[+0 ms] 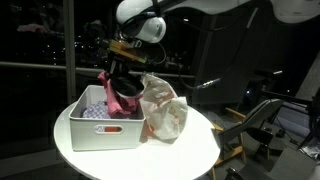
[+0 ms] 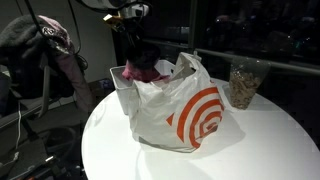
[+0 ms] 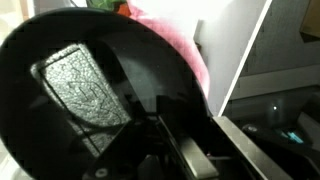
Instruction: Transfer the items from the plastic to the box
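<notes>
Gripper (image 1: 121, 73): hangs over the box (image 1: 100, 133), clenched from above on the pink-red item (image 1: 127, 97).

Pink-red item: droops from the jaws past the rim into the box, at the end nearest the plastic bag (image 1: 164, 108).

Black item (image 3: 60, 135): fills most of the wrist view, close against the pink one, with a grey speckled patch (image 3: 80, 85) on it; cannot tell whether pinched too.

Lavender speckled item (image 1: 93, 108): lies inside the box, at the end away from the bag.

Box: stands on the round white table (image 1: 130, 160), touching the bag.

Plastic bag: stands crumpled and upright just beside the box; bears a red ringed logo (image 2: 200, 115) in an exterior view.

Clear container (image 2: 243, 85): holds something brownish, stands beyond the bag, apart from it.

Chair (image 2: 50, 50): stands beside the table, draped with clothes.
</notes>
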### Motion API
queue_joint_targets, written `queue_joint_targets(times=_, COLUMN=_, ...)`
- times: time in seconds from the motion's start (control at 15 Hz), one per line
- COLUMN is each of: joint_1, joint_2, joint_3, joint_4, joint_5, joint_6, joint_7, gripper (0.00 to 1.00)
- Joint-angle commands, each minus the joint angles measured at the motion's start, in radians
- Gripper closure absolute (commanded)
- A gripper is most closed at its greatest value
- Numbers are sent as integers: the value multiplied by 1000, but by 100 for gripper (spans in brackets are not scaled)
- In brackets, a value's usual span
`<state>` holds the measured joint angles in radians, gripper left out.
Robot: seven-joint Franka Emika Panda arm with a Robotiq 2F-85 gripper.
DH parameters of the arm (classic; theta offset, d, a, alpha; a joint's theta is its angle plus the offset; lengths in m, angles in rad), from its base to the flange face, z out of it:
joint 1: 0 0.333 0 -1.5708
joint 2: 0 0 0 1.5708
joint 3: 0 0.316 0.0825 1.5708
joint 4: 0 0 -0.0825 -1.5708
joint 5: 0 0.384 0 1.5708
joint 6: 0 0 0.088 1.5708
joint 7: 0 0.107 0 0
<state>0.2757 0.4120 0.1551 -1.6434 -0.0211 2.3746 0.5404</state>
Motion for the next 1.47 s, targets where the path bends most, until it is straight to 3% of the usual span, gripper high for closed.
queue_joint_targets(times=0.0, joint_1=64, joint_2=89, joint_3=-39, joint_4=122, joint_5=-46, joint_6=-66, joint_7=4, gripper=62)
queue_joint_targets(times=0.33, joint_1=68, joint_2=107, joint_3=-64, joint_4=163, joint_5=-20, joint_6=-133, joint_7=16, gripper=25)
queue_joint_targets(times=0.6, joint_1=52, joint_2=36, joint_3=-109, joint_4=143, joint_5=-31, joint_6=-296, joint_7=79, gripper=0)
queue_joint_targets(times=1.0, joint_1=0, joint_2=-71, joint_3=-142, joint_4=79, joint_5=-45, joint_6=-448, joint_7=168, gripper=0)
queue_joint_targets(times=1.4, joint_1=-58, joint_2=-121, joint_3=-157, joint_4=-4, joint_5=-47, joint_6=-411, joint_7=249, gripper=0)
